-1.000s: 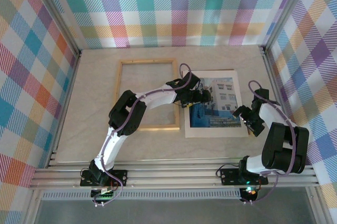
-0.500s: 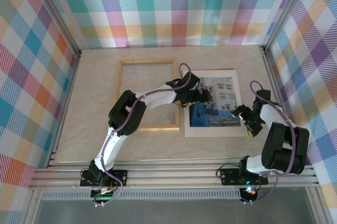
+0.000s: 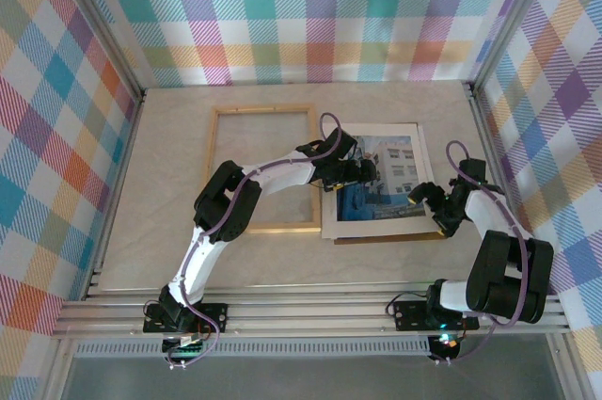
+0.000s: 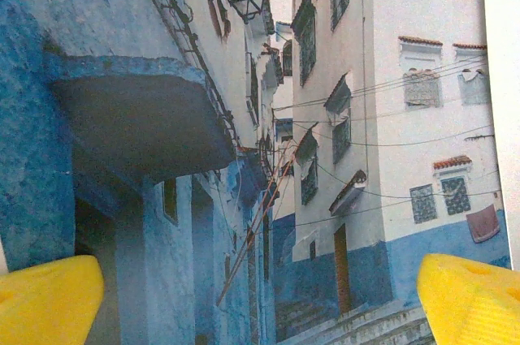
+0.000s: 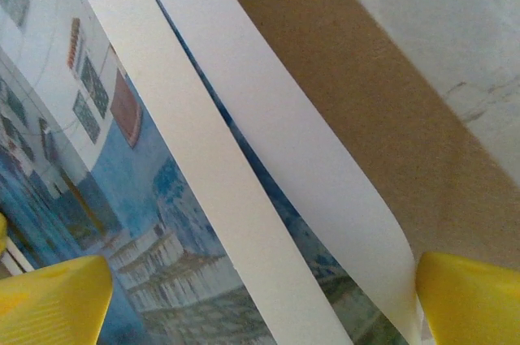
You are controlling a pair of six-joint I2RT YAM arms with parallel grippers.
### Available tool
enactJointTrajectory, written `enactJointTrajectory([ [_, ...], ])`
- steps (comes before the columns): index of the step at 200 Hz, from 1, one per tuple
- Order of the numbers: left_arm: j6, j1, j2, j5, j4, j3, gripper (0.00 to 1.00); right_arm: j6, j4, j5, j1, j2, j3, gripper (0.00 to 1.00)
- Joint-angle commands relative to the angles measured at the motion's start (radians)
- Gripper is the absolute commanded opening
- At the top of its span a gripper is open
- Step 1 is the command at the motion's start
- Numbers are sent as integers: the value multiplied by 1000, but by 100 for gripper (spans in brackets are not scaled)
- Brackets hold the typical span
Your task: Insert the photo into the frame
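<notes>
Left wrist: blue-toned street photo (image 4: 268, 158)

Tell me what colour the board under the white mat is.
Plain cardboard brown. The backing board shows best in the right wrist view.

Bright even light, faint soft shadows; top view sharp; wrist close-ups of photo (image 4: 357, 158) soft, grainy.

Pale, stone-look table (image 3: 169, 231). White mat (image 3: 376, 228) lies flat on right half. Brown board (image 3: 400, 238) sits under mat, thin strip peeking out at near edge. Close up, one white edge curls up a little over board. Bright checked walls (image 3: 310, 14) on three sides. Shiny metal rails (image 3: 310, 311) along near edge.
</notes>
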Motion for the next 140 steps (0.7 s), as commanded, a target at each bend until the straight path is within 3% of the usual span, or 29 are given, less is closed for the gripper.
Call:
enactJointTrajectory([
  [1,8,-4,38,10,-38,-18,100,-58,-56,23,7,-36,61,95],
  [140,5,-7,60,17,-41,14,100,-69,-160,-24,9,21,85,95],
])
